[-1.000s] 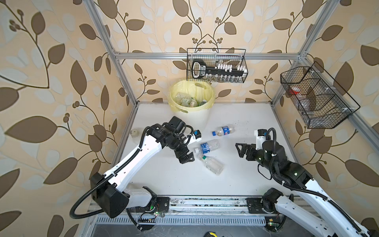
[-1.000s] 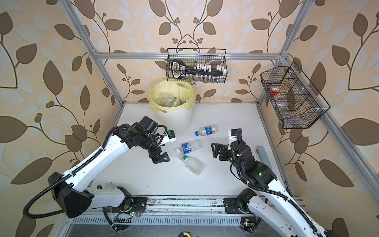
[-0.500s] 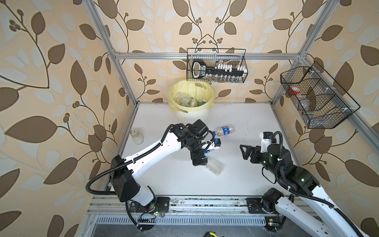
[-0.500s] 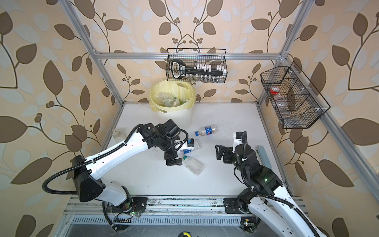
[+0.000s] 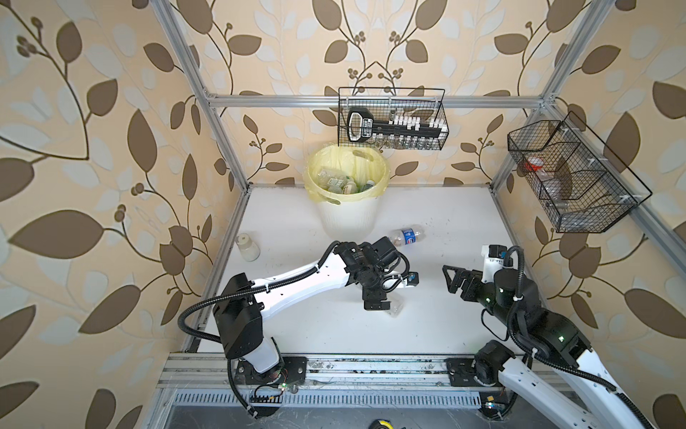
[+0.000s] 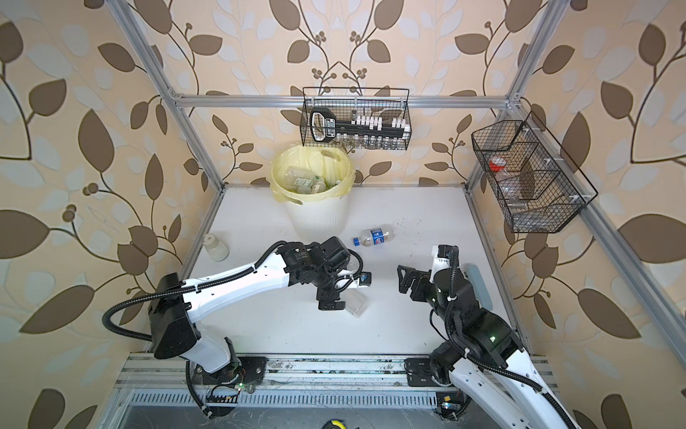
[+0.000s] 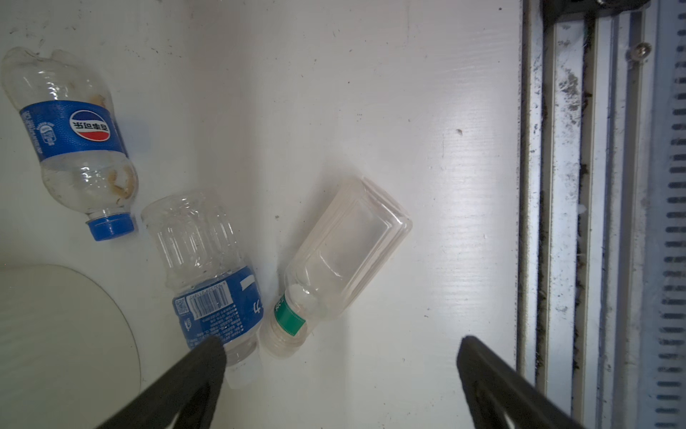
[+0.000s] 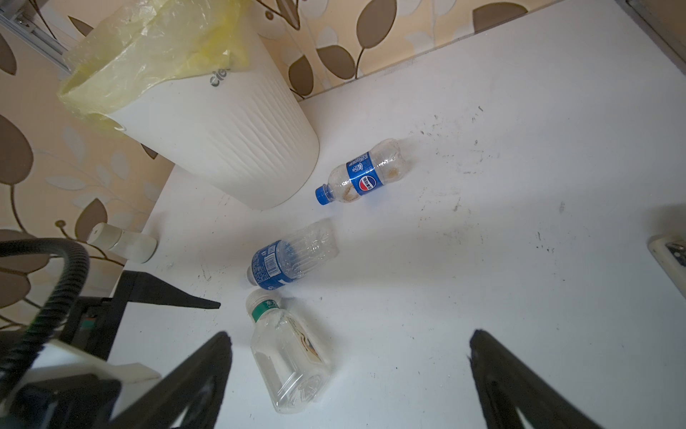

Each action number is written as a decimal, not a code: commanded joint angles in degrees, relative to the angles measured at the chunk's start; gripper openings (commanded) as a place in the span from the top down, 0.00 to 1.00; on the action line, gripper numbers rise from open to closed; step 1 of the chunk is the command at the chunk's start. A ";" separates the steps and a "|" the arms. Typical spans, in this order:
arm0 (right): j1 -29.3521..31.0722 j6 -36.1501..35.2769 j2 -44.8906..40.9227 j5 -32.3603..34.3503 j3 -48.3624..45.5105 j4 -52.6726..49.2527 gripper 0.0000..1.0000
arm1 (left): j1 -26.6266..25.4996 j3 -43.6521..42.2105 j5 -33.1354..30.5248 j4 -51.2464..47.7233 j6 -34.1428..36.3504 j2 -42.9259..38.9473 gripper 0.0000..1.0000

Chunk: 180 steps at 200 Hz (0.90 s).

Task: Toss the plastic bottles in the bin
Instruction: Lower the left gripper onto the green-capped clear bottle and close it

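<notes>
Left pincer (image 5: 376, 302) spread wide, empty, above the square clear bottle (image 5: 395, 308) in a top view, bin (image 5: 347, 219) well apart. Left wrist: blue-label bottle (image 7: 211, 267) lies just beside its neck, under one jaw, so closing may catch both. Right wrist: right pincer (image 8: 350, 334) wide too, nothing in it; a squeezed bottle could skid.

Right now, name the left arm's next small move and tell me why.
Probably lower the left gripper onto the green-banded bottle, shifted slightly away from the blue-labelled bottle. Its jaws stand open and empty above both; the green-banded bottle's neck lies between the fingers, while one finger overlaps the blue-labelled bottle's cap end in the left wrist view. Neither is in the bin yet.
</notes>
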 commanded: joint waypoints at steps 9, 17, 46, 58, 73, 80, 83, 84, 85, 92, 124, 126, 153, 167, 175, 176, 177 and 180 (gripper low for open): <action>-0.17 1.16 -0.48 0.82 -0.21 -2.10 0.00 | -0.54 0.05 -2.78 0.82 3.06 1.76 0.01; -0.21 1.07 -0.50 0.82 -0.05 -2.22 0.00 | -0.51 -0.47 -2.76 1.33 3.67 1.95 0.01; -0.18 0.87 -0.69 1.25 -0.02 -2.93 0.00 | -1.10 -2.36 -1.65 3.46 5.76 2.91 0.01; -0.20 0.90 -1.03 1.34 -0.29 -3.15 0.00 | -1.21 -2.36 -1.54 3.76 6.08 3.89 0.01; -0.17 0.94 -1.63 1.44 -0.46 -3.36 0.00 | -1.20 -2.25 -1.43 4.14 6.25 5.11 0.01; -0.19 0.93 -1.92 1.68 -0.55 -3.51 0.00 | -1.21 -2.11 -1.29 4.18 6.26 5.70 0.01; -0.12 1.03 -1.99 1.77 -0.67 -3.62 0.00 | -1.22 -2.11 -1.26 4.22 6.26 5.94 0.01; -0.16 1.00 -2.04 1.82 -0.70 -3.65 0.00 | -1.26 -2.06 -1.24 4.22 6.26 5.99 0.01; -0.17 0.99 -2.06 1.85 -0.67 -3.71 0.00 | -1.28 -2.09 -1.15 4.27 6.26 6.01 0.01; -0.12 1.02 -2.29 1.96 -0.67 -3.85 0.00 | -1.30 -2.02 -0.83 4.39 6.26 6.48 0.01; -0.16 0.87 -2.75 2.39 -0.63 -4.63 0.00 | -1.39 -2.36 -0.60 7.03 7.19 7.65 0.01; -0.12 0.90 -2.71 2.44 -0.64 -4.65 0.00 | -1.43 -2.46 -0.68 7.21 7.33 7.78 0.01; -0.25 0.89 -2.70 2.40 -0.90 -4.74 0.00 | -1.55 -3.39 -1.38 8.65 8.62 9.31 0.01; -0.22 0.89 -2.78 2.72 -0.71 -5.07 0.00 | -1.69 -4.19 -1.56 9.58 8.97 10.17 0.01; -0.12 1.05 -2.78 2.81 -0.68 -5.14 0.00 | -1.74 -4.84 -1.87 10.43 9.15 10.63 0.01; -0.11 1.06 -2.78 2.82 -0.66 -5.16 0.00 | -1.74 -4.97 -1.85 10.54 9.20 10.66 0.01; -0.11 1.10 -2.78 2.83 -0.69 -5.17 0.00 | -1.74 -5.07 -1.85 10.68 9.22 10.72 0.01; -0.22 1.07 -2.87 2.77 -0.68 -5.18 0.00 | -1.73 -5.24 -1.92 10.99 9.20 10.92 0.01</action>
